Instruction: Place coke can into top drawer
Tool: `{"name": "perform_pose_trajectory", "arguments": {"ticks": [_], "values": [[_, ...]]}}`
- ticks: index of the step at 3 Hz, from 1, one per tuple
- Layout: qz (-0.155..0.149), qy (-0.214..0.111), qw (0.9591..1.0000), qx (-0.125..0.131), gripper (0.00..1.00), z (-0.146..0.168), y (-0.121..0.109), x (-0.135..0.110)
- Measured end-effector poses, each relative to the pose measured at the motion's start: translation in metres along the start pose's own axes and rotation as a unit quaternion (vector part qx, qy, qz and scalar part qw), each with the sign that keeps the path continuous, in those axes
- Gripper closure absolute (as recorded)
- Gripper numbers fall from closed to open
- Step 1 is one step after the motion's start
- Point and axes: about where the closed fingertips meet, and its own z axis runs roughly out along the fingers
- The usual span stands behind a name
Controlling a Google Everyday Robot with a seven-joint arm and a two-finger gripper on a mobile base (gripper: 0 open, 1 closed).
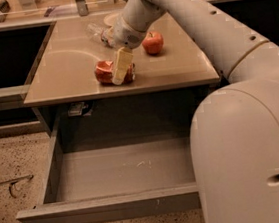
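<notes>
The coke can (104,72) is red and lies on its side near the front edge of the tan tabletop (64,66). My gripper (121,66) reaches down from the white arm and is right at the can's right half, covering part of it. The can rests on the tabletop. The top drawer (110,207) is pulled out wide below the tabletop, and its grey floor (121,168) has nothing on it.
A red apple (153,42) sits on the tabletop to the right of the can. A clear plastic bottle (95,32) lies behind the can. My white arm and body (243,142) fill the right side, covering the drawer's right end. Speckled floor lies to the left.
</notes>
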Motion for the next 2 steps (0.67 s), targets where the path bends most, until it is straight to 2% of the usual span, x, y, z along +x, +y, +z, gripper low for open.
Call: {"name": "perform_pose_trajectory", "arguments": {"ticks": [1, 2], "values": [[0.01, 0.021, 0.999, -0.038, 0.0, 0.0141, 0.0037, -0.0057], [0.015, 0.04, 0.9978, -0.05, 0.0, 0.0132, 0.0106, -0.0032]]}}
